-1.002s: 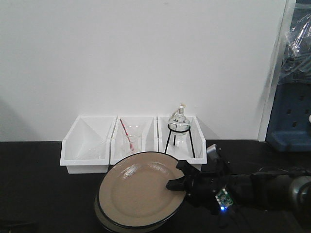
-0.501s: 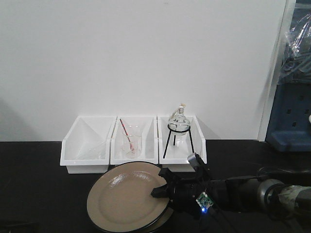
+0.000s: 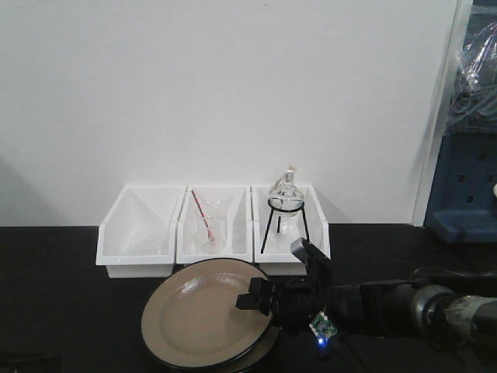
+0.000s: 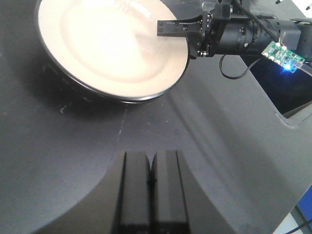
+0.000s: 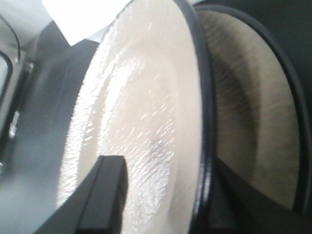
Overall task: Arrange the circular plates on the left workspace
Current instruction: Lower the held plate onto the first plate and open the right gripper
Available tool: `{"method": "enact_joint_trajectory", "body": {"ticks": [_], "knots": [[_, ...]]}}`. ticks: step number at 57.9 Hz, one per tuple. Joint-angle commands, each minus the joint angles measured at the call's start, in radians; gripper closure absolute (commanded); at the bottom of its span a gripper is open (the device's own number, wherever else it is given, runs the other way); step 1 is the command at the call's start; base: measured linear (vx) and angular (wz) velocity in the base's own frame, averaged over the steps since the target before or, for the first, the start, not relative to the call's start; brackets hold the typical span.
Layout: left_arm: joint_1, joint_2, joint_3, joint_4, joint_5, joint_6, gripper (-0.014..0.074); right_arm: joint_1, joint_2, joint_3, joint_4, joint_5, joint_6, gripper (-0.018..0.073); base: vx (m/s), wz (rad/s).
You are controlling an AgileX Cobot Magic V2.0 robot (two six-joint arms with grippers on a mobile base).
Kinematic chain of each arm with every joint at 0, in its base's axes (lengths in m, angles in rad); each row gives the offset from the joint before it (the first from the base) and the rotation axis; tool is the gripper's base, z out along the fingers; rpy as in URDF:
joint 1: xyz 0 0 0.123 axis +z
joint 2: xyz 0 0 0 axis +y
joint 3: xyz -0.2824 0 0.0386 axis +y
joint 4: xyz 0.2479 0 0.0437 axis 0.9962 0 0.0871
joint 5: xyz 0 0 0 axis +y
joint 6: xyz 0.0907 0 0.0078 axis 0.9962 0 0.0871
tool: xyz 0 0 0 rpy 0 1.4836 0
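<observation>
Since the earlier frames, the upper plate (image 3: 203,320) has dropped from a steep tilt to a shallow one and sits further left over the lower plate (image 5: 263,112).

Left claw (image 4: 151,185): fingers pressed together, gripping nothing, hovering over the bare black table (image 3: 62,311) near the stack.

Three white bins stand in a row against the wall. The left bin (image 3: 136,264) has contents that cannot be made out. The middle bin (image 3: 233,252) holds a glass beaker (image 3: 210,231) with a red rod (image 3: 199,208). The right bin (image 3: 318,233) holds a round-bottom flask (image 3: 286,194) on a black tripod stand (image 3: 283,225).

Both plates sit on the table just in front of the middle and right bins. The upper one is offset from the lower and raised at its right edge.

Right claw (image 3: 250,301): clamped on the upper plate's right rim, with one finger over the beige face. A green circuit board (image 3: 320,326) with a blue light sits on the arm behind it.
</observation>
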Motion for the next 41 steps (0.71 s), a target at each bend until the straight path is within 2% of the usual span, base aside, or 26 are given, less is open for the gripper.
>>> {"method": "enact_joint_trajectory", "body": {"ticks": [1,13,41], "knots": [[-0.003,-0.024,-0.021,-0.063,0.01,0.003,0.0597,-0.004,-0.079,-0.033,0.092,0.022,-0.1,0.0158,0.0,0.0],[-0.003,-0.024,-0.021,-0.062,0.011,0.003,0.0597,-0.004,-0.079,-0.033,0.059,-0.048,-0.187,0.0158,0.0,0.0],[-0.003,-0.024,-0.021,-0.034,0.002,0.003,0.0597,-0.004,-0.169,-0.033,-0.198,-0.336,-0.291,0.0158,0.0,0.0]]}}
